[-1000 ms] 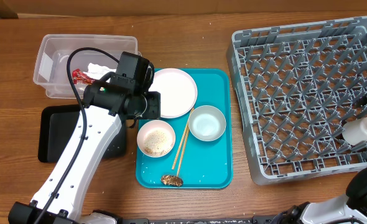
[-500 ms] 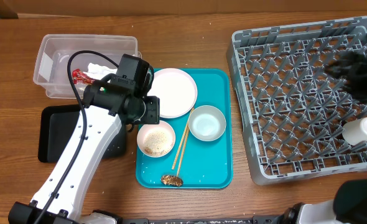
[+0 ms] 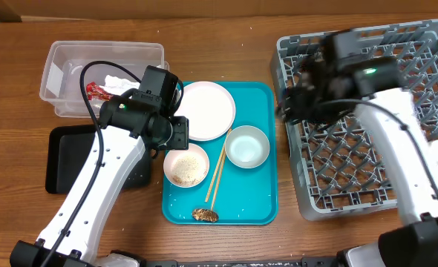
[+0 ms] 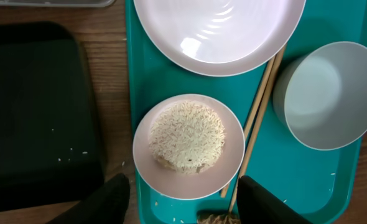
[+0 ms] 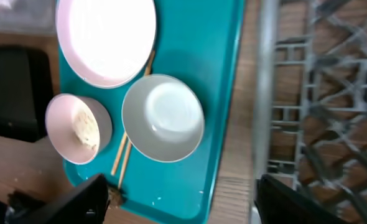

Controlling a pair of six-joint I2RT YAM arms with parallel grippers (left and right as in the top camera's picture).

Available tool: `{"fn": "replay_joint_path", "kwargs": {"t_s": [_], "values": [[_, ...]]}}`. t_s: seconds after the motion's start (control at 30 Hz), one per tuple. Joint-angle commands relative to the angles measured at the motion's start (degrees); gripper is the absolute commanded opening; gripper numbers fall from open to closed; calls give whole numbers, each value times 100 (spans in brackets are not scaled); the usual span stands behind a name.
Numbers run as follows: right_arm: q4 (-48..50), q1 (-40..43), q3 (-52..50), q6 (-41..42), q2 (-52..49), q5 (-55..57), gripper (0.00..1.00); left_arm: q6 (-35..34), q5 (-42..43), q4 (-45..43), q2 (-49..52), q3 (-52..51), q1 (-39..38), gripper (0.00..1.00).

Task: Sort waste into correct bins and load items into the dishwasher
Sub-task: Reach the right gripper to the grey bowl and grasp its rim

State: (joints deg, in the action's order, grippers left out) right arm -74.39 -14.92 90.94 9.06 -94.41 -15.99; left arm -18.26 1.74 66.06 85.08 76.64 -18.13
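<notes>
Rice bowl [image 4: 188,146] sits on the teal tray [image 4: 308,180], heaped with grains, between the white plate [image 4: 218,31] and the left gripper [image 4: 183,202]. That gripper hangs over it, part open and empty, one finger on either side of the near rim (probably lined up to lift it and tip the rice into the black tray [image 4: 34,112], where a few grains lie). The right gripper [image 5: 183,202], wide and also empty, moves fast toward the grey-green bowl [image 5: 163,118], beside the dish rack [image 5: 320,93]. The wrapper [image 3: 94,90] and napkin [image 3: 119,81] lie in the clear tub [image 3: 56,59].

No legible text or labels
</notes>
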Motion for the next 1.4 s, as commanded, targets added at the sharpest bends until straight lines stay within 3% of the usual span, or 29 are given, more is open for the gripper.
{"fn": "replay_joint_path", "kwargs": {"t_s": [0.0,0.53,0.67,0.97,1.1,1.23,1.37], "values": [[282,-348,-485,640,-188,485,77,-105,-85,-2,-111,90,22,58],[1738,-946,-1834,1397,-1067,809,51,-105,-85,-9,-111,90,22,59],[1823,-946,-1943,1394,-1115,807,33,-105,-85,-15,-111,90,22,59],[1878,-946,-2046,1394,-1117,802,14,-105,-68,-26,-111,90,22,59],[1886,-946,-2100,1394,-1117,804,12,-105,-66,-28,-111,90,22,59],[1906,-946,-2118,1394,-1117,802,4,-105,-68,-28,-111,90,22,59],[1921,-946,-2094,1392,-1106,804,4,-105,-66,-28,-111,90,22,59]]}}
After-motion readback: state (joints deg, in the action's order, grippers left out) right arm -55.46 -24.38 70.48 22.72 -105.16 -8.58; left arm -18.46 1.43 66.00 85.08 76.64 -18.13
